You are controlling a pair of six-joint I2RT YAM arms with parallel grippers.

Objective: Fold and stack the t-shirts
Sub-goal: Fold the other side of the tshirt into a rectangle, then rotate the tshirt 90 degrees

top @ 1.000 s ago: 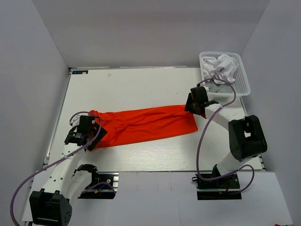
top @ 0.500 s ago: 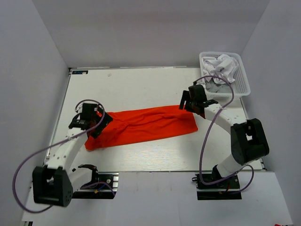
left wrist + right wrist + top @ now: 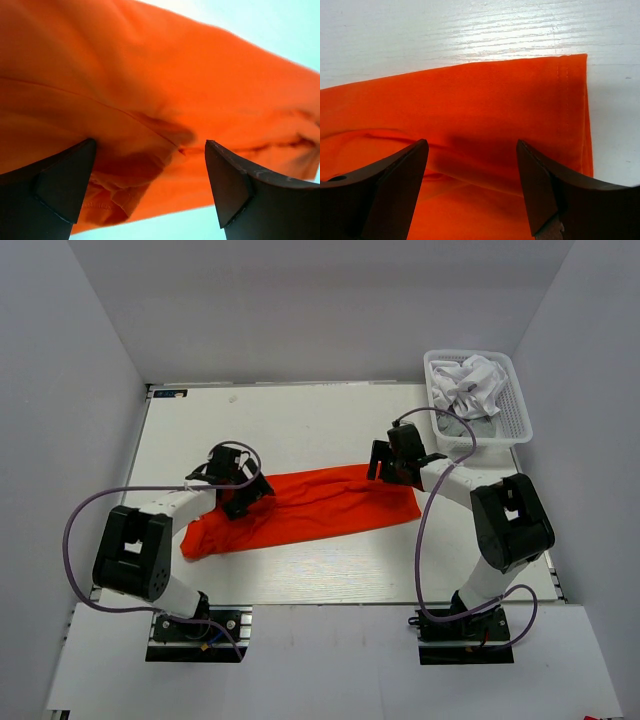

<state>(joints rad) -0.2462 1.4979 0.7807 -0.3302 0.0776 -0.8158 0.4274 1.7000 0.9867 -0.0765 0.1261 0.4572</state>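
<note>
At the left, the left gripper [image 3: 238,488] sat low over the bunched left part of the orange-red t-shirt [image 3: 320,502], its jaws spread wide. In the wrist view its two dark fingers [image 3: 55,190] stood well apart, with folded cloth filling the gap (a seam line ran across it). The shirt lay as a long folded band across the middle of the white table [image 3: 300,425], slanting slightly up toward the right. The right gripper [image 3: 383,462] hovered at the band's upper right corner, jaws likewise wide, the hemmed edge showing beyond its fingers [image 3: 547,190]. Further right, the white lattice basket [image 3: 520,400] held crumpled white and grey t-shirts [image 3: 468,380], well apart from the orange one.
</note>
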